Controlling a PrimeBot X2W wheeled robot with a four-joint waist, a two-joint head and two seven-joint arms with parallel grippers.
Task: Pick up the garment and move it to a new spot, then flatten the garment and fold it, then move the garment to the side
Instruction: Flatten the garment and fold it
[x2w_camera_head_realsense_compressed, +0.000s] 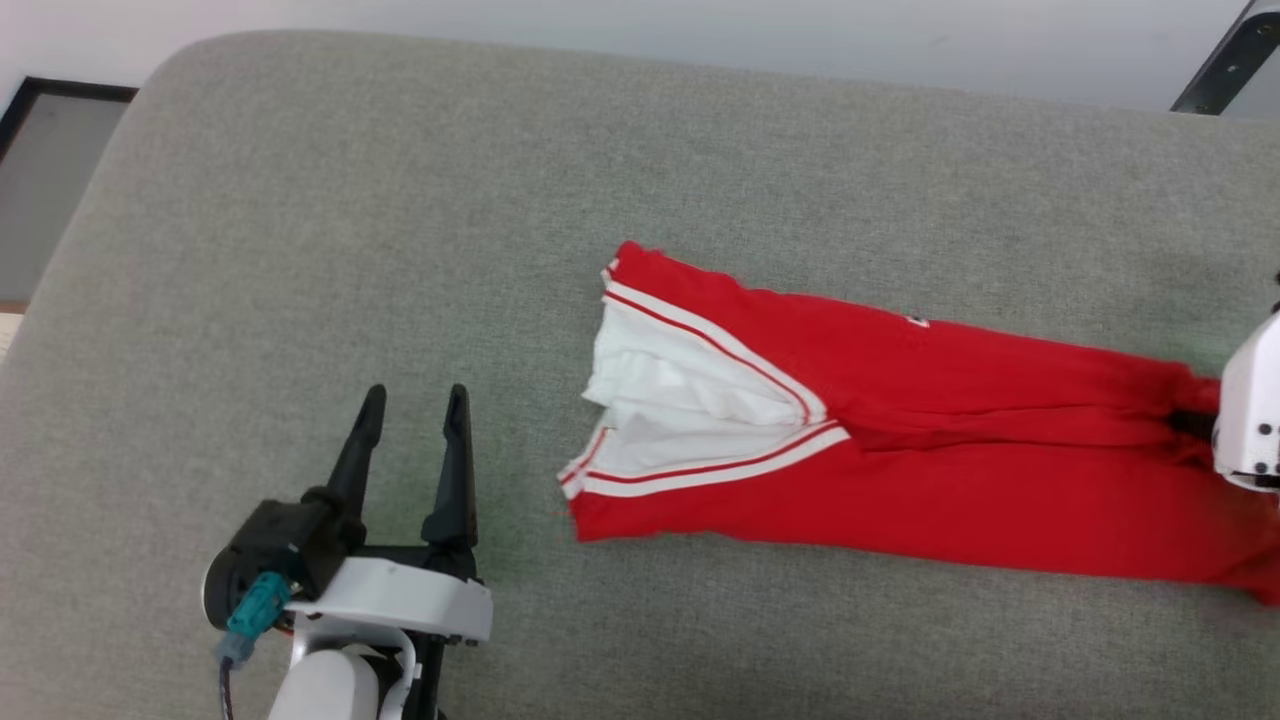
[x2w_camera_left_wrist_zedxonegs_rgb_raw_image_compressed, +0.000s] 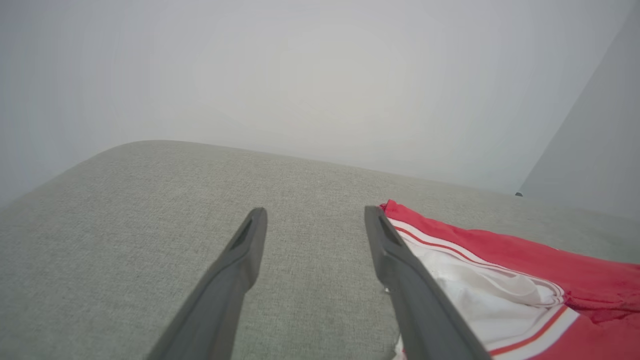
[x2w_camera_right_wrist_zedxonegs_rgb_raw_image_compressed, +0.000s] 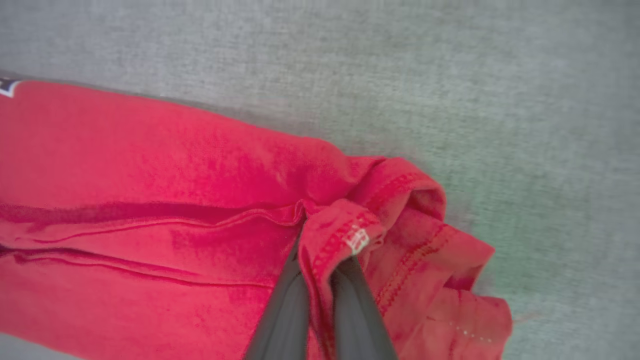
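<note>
My R hand (x2w_camera_right_wrist_zedxonegs_rgb_raw_image_compressed: 322, 250) is clamped on the hem end of the red jersey tee (x2w_camera_head_realsense_compressed: 950, 450), which lies folded lengthwise on the grey desk (x2w_camera_head_realsense_compressed: 400, 200), right of centre; L hand (x2w_camera_head_realsense_compressed: 415, 400) spread wide, empty, near its white sleeves (x2w_camera_head_realsense_compressed: 680, 385)

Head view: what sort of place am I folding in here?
Probably a plain indoor room, at a padded folding surface: a broad grey woven-fabric top with rounded corners, a bare pale wall behind it, and a red white-sleeved T-shirt laid out on it.
</note>
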